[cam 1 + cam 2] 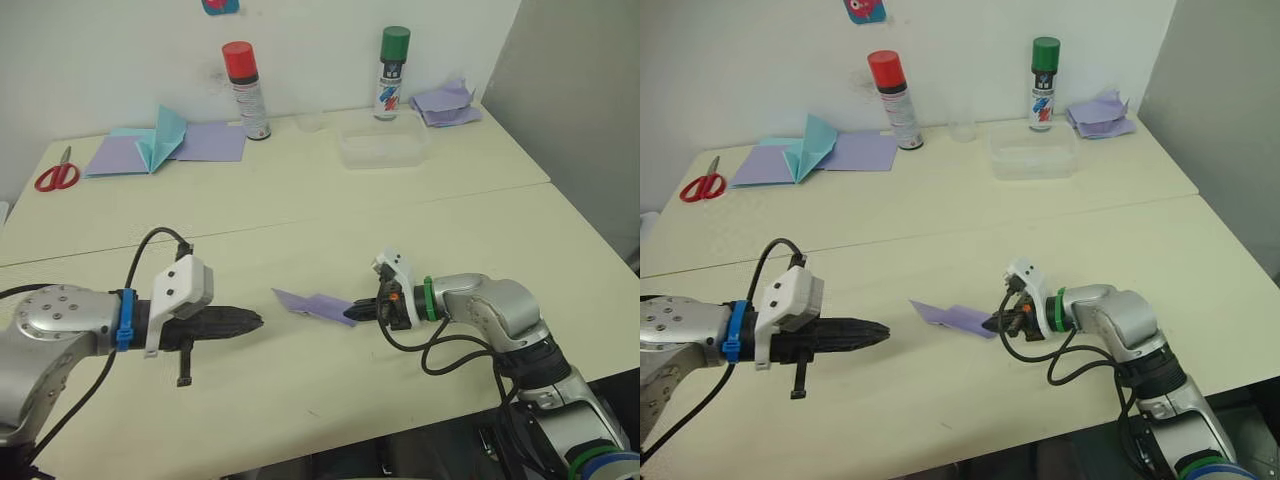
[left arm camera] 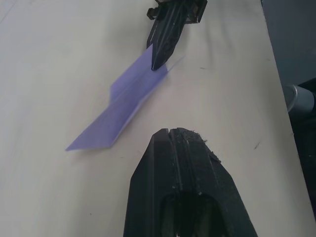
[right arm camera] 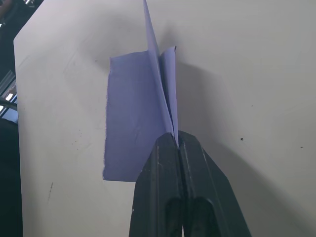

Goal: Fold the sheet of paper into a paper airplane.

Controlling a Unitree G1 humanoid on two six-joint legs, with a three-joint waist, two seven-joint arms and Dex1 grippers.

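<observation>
- Paper airplane (image 1: 312, 304) of pale lavender lies on the cream table (image 1: 300, 220) between the two grippers, its pointed nose aimed toward the left gripper and its tail end at the right gripper's fingertips.
- Right gripper (image 1: 352, 312) has its two black fingers pressed together on the plane's upright centre ridge; in the right wrist view the ridge (image 3: 159, 74) rises straight out from between the fingertips, with a flat wing (image 3: 131, 123) spread to one side of it on the table.
- Left gripper (image 1: 255, 320) hovers just off the plane's nose, not touching it; its fingers are pressed together on nothing, tips pointing toward the right gripper.
- In the left wrist view the plane (image 2: 123, 103) stretches diagonally from just ahead of the left fingertips up to the right gripper's (image 2: 159, 63) closed tips, which rest on its far end.
- Far beyond both sets of fingers, by the wall, stand a red-capped spray can (image 1: 245, 90) and a green-capped spray can (image 1: 392, 72), with a clear plastic box (image 1: 384, 146) near the green one.
- A teal pointed paper shape (image 1: 160, 140) sits on flat lavender sheets (image 1: 212, 142), red-handled scissors (image 1: 56, 174) lie beside them, and a heap of lavender sheets (image 1: 446, 102) rests by the green-capped can.
</observation>
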